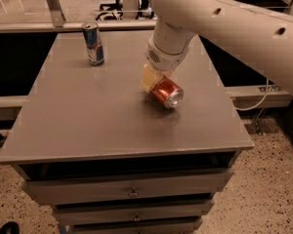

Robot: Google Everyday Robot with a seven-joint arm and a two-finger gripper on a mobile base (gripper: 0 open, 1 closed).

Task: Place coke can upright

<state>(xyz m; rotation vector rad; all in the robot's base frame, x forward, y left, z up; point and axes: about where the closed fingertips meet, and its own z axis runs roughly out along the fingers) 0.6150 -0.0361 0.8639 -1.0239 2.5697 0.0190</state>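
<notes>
- Camera view: the arm (224,21) comes in from the top right and bends down over the middle of the table (88,116).
- The gripper (158,86) sits at the end of it, low over the tabletop and a bit right of centre.
- Jaws are still closing on the coke can (167,91). Only one cream finger (148,78) shows, at the can's left side; the other is hidden behind the can.
- The coke can isn't upright. It's tipped over at a slant, with its silver end facing down-right toward the camera and the red body running back up into the gripper.
- There's a dark shadow on the table right under it; can't tell whether the can touches the top or hangs just off it.
- A blue can (94,44) stands upright near the back left corner, well apart from the coke can.
- Below the tabletop there are drawers (132,191) with small knobs.
</notes>
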